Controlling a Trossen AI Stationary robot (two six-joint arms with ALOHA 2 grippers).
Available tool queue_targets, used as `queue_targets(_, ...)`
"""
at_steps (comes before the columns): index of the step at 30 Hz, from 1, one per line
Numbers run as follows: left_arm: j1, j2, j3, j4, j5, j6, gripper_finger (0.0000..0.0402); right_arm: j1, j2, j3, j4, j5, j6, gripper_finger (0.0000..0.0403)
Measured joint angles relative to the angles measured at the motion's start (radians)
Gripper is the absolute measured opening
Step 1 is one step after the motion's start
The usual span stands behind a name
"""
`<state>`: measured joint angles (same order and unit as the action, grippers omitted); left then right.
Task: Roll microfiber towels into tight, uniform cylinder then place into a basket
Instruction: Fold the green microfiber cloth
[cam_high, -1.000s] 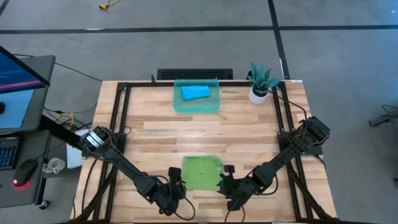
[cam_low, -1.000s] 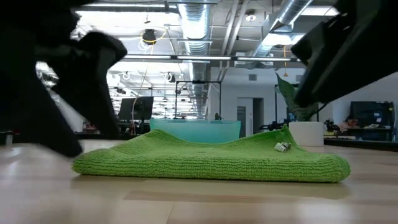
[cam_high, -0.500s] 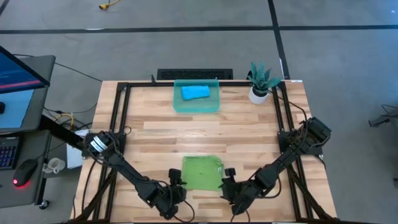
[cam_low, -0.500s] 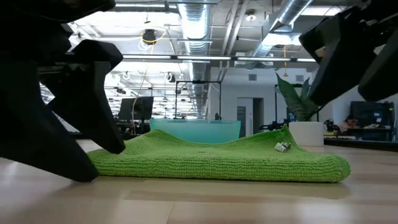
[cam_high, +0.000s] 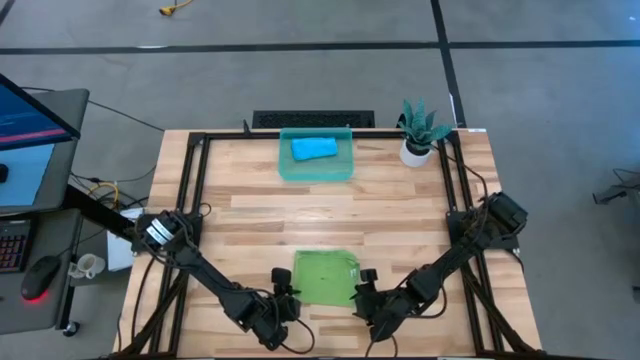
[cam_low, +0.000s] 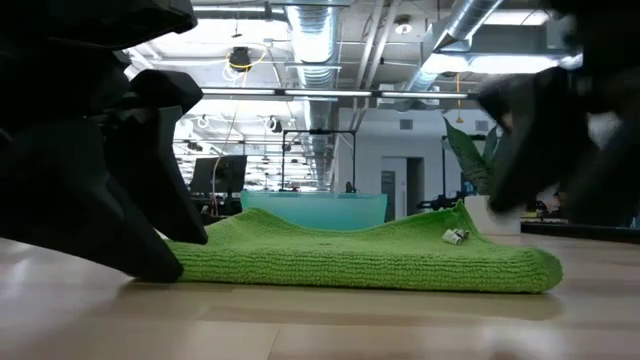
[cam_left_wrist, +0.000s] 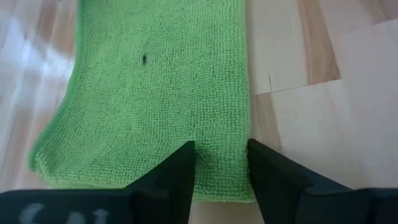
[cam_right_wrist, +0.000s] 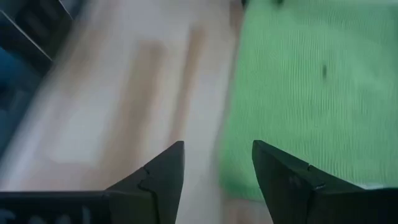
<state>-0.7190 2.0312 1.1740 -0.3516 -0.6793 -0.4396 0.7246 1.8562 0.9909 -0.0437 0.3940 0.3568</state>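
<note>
Green towel (cam_high: 326, 277) — flat on the bench's near edge; blue towel (cam_high: 313, 149) in basket (cam_high: 345, 168). Left gripper (cam_left_wrist: 221, 163): fingers spread astride the near hem. Right gripper (cam_right_wrist: 217, 165): fingers spread, beside the towel's corner. Risk — uneven pinches skew the roll into a loose cone.

Two dark jointed arms, each gripper with angular black fingers (cam_left_wrist: 171, 177).

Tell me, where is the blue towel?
In the high view, the blue towel lies inside the basket at the table's far edge, just left of the potted plant.
</note>
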Motion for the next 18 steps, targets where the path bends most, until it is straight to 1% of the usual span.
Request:
queue_targets(2,0.003,0.000,0.000,0.001,0.014,-0.008,0.0128,0.000,0.027,-0.005,0.000,-0.002,-0.013,0.0213)
queue_targets(4,0.004,-0.001,0.000,0.000,0.020,-0.018,0.0118,0.000,0.067,0.007,0.038,0.000,-0.014,0.0213)
queue_targets(8,0.004,-0.001,0.000,0.003,0.030,-0.018,0.0095,-0.006,0.117,0.029,0.029,0.001,-0.010,0.0212)
queue_targets(13,0.005,-0.001,0.000,0.007,0.047,-0.018,0.0064,-0.011,0.122,0.038,-0.019,-0.004,0.058,0.0206)
queue_targets(16,0.005,-0.001,0.000,0.012,0.054,-0.018,0.0046,-0.013,0.119,0.037,-0.027,-0.003,0.089,0.0193)
queue_targets(18,0.005,-0.001,0.000,0.015,0.064,-0.018,0.0033,-0.014,0.119,0.035,-0.027,0.000,0.091,0.0172)
